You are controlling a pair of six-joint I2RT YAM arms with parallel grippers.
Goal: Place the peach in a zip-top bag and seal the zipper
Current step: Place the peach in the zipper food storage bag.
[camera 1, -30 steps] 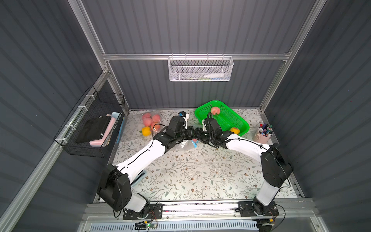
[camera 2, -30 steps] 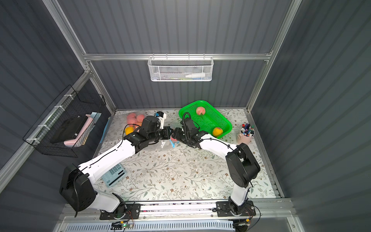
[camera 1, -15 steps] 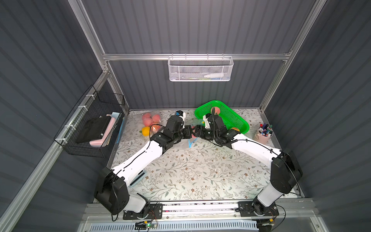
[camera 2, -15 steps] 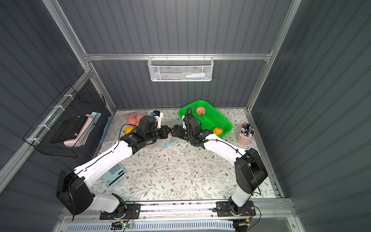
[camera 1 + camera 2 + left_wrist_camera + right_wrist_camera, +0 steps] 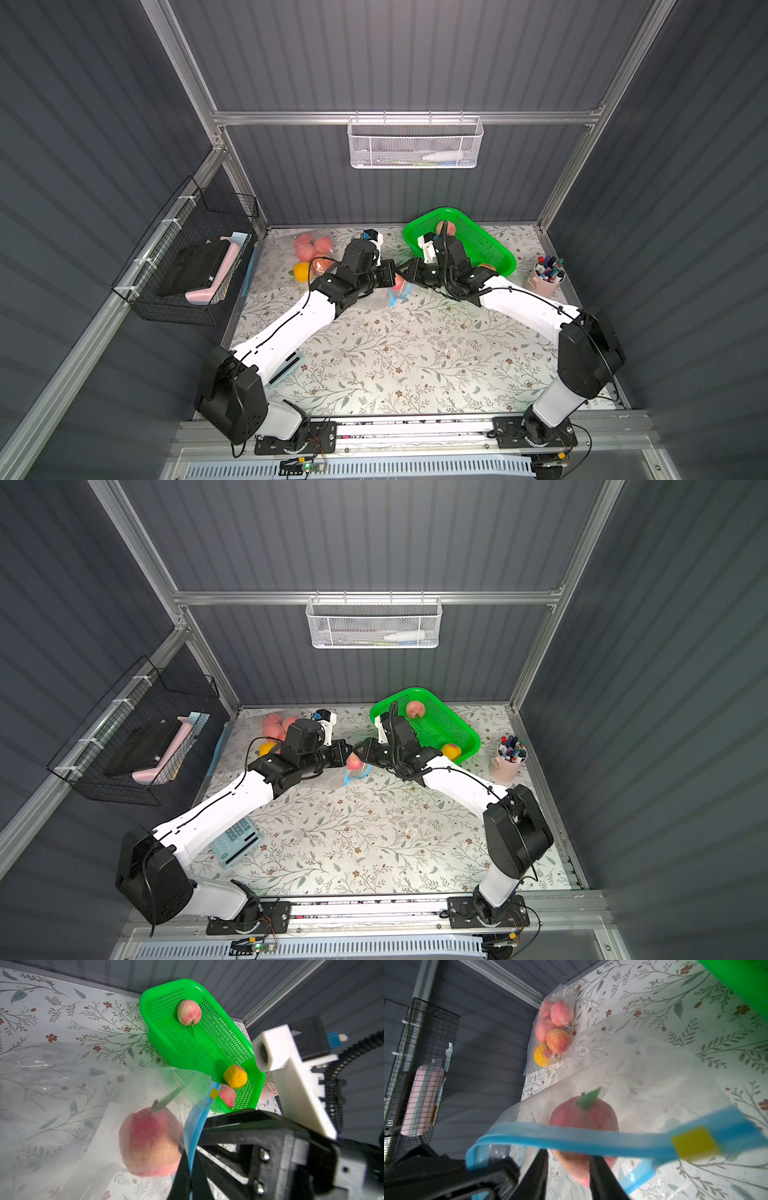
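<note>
My left claw (image 5: 190,1167) is clamped on zipper (image 5: 198,1118). Right claw (image 5: 568,1159) straddles peach (image 5: 583,1122) inside bag (image 5: 62,1088); grip indeterminate. I should release deep, withdraw straight.

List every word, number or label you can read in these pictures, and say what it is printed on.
No text is readable.
Pale teal flat keypad device: dark key marks, too small to read.
Black case in the black wire basket: small pale mark, too small to read.
Clear zip-top bag: its white panel shows no writing.
Markers in the pink cup: too small to read.
</note>
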